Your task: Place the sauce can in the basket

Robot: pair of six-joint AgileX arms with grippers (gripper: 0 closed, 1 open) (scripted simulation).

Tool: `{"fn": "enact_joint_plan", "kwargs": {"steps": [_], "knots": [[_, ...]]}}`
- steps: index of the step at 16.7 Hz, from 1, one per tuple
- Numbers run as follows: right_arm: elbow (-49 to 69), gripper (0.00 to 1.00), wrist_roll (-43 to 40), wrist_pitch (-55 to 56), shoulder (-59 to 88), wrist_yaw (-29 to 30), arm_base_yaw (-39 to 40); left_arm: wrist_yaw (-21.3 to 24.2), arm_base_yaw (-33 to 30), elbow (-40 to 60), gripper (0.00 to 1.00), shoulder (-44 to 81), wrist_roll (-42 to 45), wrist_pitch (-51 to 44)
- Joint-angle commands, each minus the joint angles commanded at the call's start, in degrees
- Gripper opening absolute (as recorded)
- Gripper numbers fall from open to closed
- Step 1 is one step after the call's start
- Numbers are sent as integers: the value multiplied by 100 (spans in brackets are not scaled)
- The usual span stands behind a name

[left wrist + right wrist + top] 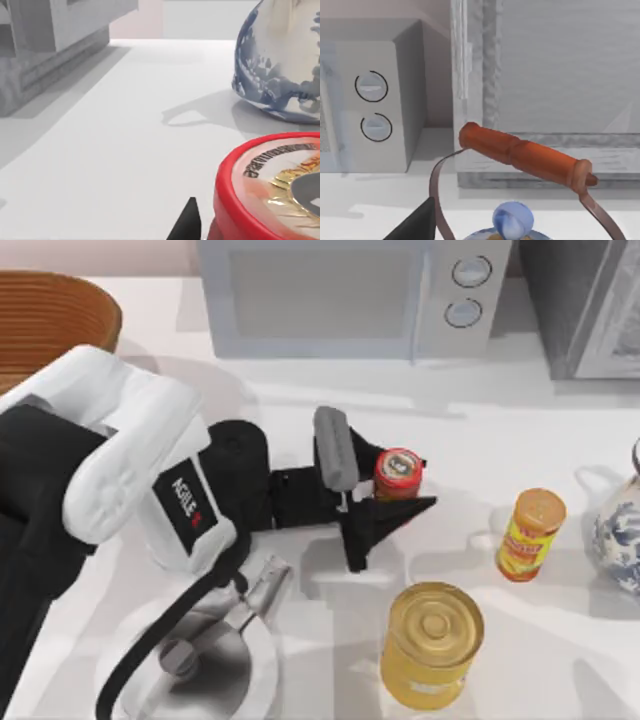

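Observation:
The sauce can (398, 474), small and red with a printed top, stands upright near the middle of the table. My left gripper (405, 485) reaches in from the left and is shut on it, one black finger along each side. In the left wrist view the can's red-rimmed lid (272, 190) looms close, with a black fingertip (189, 222) right beside it. The wicker basket (100, 312) sits at the far left corner, behind my left arm. My right gripper (415, 224) hangs parked in front of the teapot.
A large gold can (430, 645) stands just in front of the sauce can. To its right are an orange-yellow bottle (530, 535) and a blue-and-white teapot (620, 530). A microwave (350, 295) lines the back edge. A round white-and-metal object (190, 665) lies front left.

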Motion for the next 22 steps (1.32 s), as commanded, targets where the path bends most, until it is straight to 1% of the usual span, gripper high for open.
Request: {"fn": "enact_joint_plan", "kwargs": {"steps": [2,5,7,9,12,15,19,22], "knots": [[0,100,0,0,0,0,0,170,61,73,0,-109,-3,-62],[0,100,0,0,0,0,0,666,320,221,0,-565,-18,-290],[0,100,0,0,0,0,0,1032,642,307,0,-1013,-31,-539],[0,100,0,0,0,0,0,1356,1097,377,0,-1501,-46,-868],[0,100,0,0,0,0,0,1736,2010,411,0,-2177,-75,-1531],[0,100,0,0,0,0,0,1981,3111,349,0,-2669,-97,-2379],[0,100,0,0,0,0,0,2151,4530,313,0,-3185,-44,-3568],[0,100,0,0,0,0,0,2206,5390,404,0,-3524,91,-4243]]}}
